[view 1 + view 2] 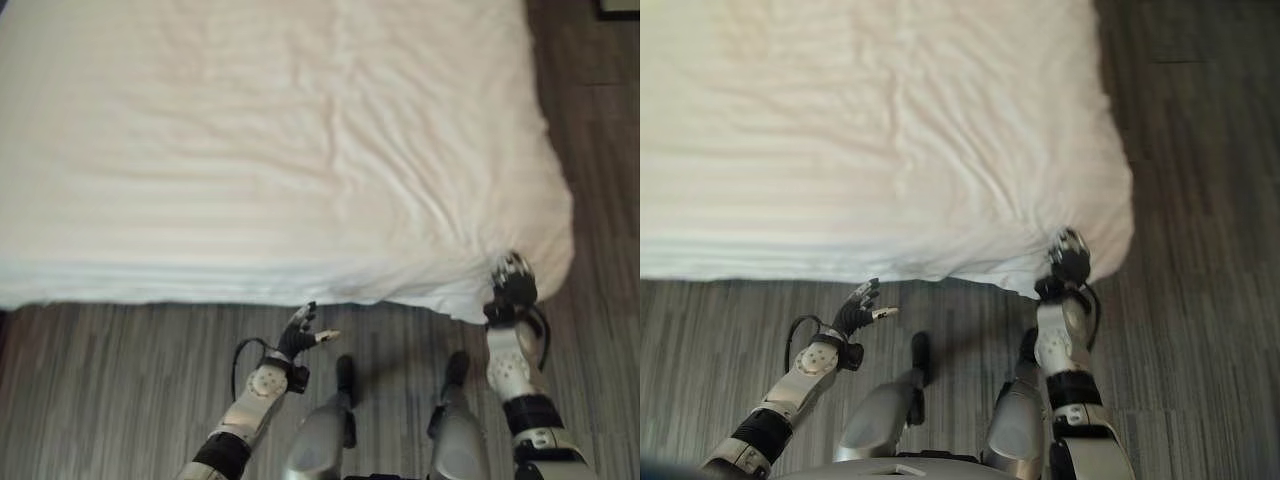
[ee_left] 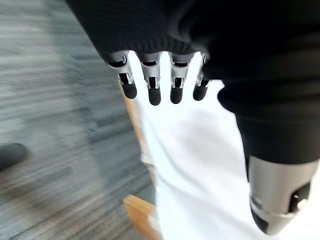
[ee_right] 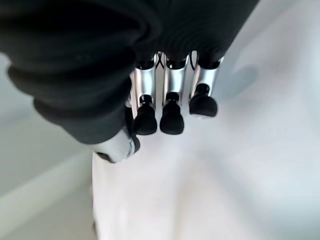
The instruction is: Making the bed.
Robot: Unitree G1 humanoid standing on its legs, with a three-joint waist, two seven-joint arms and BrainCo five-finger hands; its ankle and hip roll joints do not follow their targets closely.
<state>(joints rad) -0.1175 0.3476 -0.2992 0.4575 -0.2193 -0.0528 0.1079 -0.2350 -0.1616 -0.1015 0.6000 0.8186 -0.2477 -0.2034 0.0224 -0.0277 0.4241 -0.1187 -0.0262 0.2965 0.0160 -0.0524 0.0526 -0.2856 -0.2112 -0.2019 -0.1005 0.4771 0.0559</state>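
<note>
A white sheet (image 1: 280, 150) covers the bed, creased toward its near right corner, where the right hand (image 1: 512, 282) moves with fingers (image 3: 171, 119) curled, apparently gripping cloth to straighten it. The left hand (image 1: 298, 335) hovers over the floor (image 1: 110, 390), fingers (image 2: 152, 85) relaxed.

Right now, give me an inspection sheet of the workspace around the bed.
Surface: bed under a white wrinkled cover, near edge facing the robot.
Job's things: white striped cloth cover spread over the top, creased, bunched at the near right corner.
Clutter: nothing seen.
Hands: left hand off the bed, over the floor by the near edge, fingers straight and relaxed; right hand at the bunched corner, fingers curled against the cloth, grip not clear.
Cables: left out.
Surroundings: grey-brown striped wood-look floor; light wooden bed frame edge under the cover.
</note>
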